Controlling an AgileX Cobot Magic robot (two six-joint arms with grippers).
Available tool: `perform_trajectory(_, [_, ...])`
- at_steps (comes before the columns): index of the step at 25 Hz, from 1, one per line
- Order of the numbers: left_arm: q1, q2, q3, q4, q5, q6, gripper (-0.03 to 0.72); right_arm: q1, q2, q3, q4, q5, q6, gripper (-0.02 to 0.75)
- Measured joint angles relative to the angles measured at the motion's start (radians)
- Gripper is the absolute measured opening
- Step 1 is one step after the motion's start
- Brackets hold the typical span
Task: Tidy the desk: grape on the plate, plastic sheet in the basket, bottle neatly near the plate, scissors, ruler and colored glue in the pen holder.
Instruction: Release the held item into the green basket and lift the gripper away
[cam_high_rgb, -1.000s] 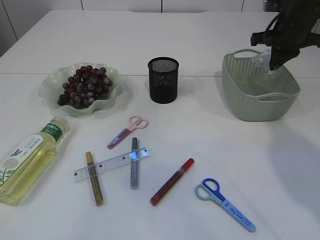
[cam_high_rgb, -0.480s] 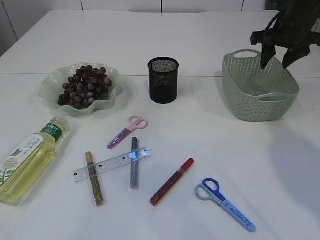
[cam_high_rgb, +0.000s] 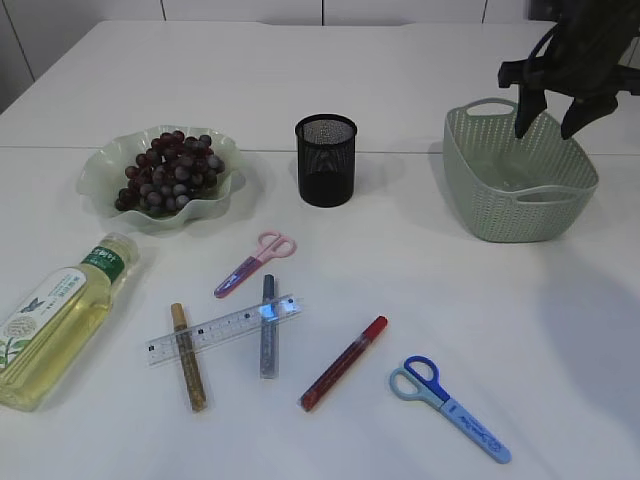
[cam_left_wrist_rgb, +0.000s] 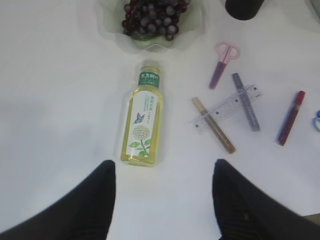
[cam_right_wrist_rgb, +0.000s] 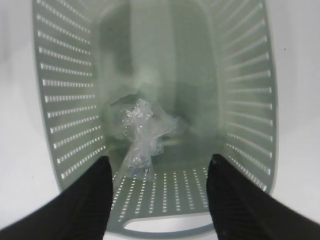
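The crumpled clear plastic sheet (cam_right_wrist_rgb: 145, 132) lies on the basket's floor (cam_right_wrist_rgb: 195, 75), free of my right gripper (cam_right_wrist_rgb: 160, 172). That gripper (cam_high_rgb: 552, 110) hangs open over the green basket (cam_high_rgb: 520, 205). My left gripper (cam_left_wrist_rgb: 162, 172) is open above bare table, just short of the base of the lying bottle (cam_left_wrist_rgb: 142, 122). Grapes (cam_high_rgb: 168, 172) sit on the green plate (cam_high_rgb: 98, 175). Pink scissors (cam_high_rgb: 255, 263), blue scissors (cam_high_rgb: 450, 405), a clear ruler (cam_high_rgb: 225, 328) and gold (cam_high_rgb: 188, 357), silver (cam_high_rgb: 268, 325) and red (cam_high_rgb: 345, 362) glue sticks lie on the table. The black mesh pen holder (cam_high_rgb: 326, 160) stands upright.
The bottle (cam_high_rgb: 60, 315) lies at the left front edge of the white table. The ruler rests across the gold and silver glue sticks. The left arm does not show in the exterior view.
My right gripper has opened over the basket and let go of the plastic sheet, which has dropped inside. Nothing else on the table has moved.
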Motion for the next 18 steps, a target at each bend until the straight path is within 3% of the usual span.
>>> perform_trajectory(5, [0.0, 0.123, 0.0, 0.014, 0.0, -0.031, 0.565, 0.0, -0.055, 0.0, 0.018, 0.004, 0.0, 0.475])
perform_trajectory(11, [0.0, 0.374, 0.0, 0.014, -0.012, -0.035, 0.583, 0.0, -0.219, 0.042, 0.085, 0.006, -0.01, 0.475])
perform_trajectory(18, [0.0, 0.599, 0.0, 0.087, -0.043, -0.035, 0.584, 0.0, -0.473, 0.246, 0.101, 0.01, -0.038, 0.475])
